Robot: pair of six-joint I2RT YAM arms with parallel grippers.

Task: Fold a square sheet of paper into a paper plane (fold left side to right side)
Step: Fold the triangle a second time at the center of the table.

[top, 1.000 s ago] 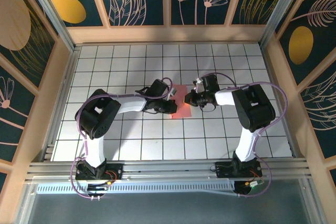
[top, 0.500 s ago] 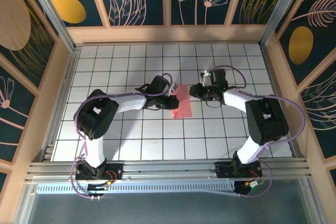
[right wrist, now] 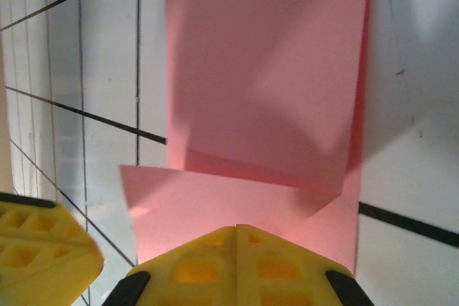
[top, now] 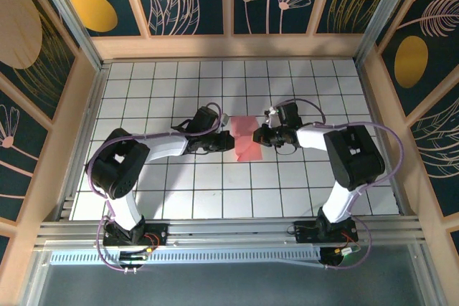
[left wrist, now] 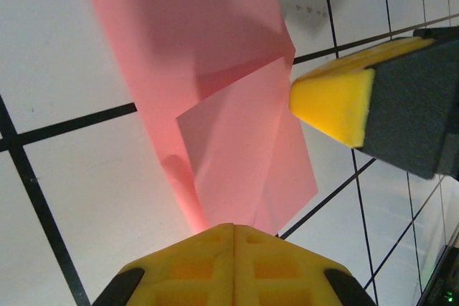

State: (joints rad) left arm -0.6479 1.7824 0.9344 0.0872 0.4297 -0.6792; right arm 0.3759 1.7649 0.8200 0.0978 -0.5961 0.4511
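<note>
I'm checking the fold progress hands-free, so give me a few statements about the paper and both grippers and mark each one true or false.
1. The square sheet of paper lies flat and unfolded. False: it is folded over itself, with overlapping layers and a turned-in corner.
2. The jaws of the left gripper and the right gripper are shut. True.
3. The paper sits between the two grippers on the grid tiles. True.
4. The paper is blue. False: it is salmon-pink.

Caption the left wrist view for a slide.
Closed yellow-fingered left gripper hovers by the edge of a partly folded salmon-pink paper sheet.
</note>
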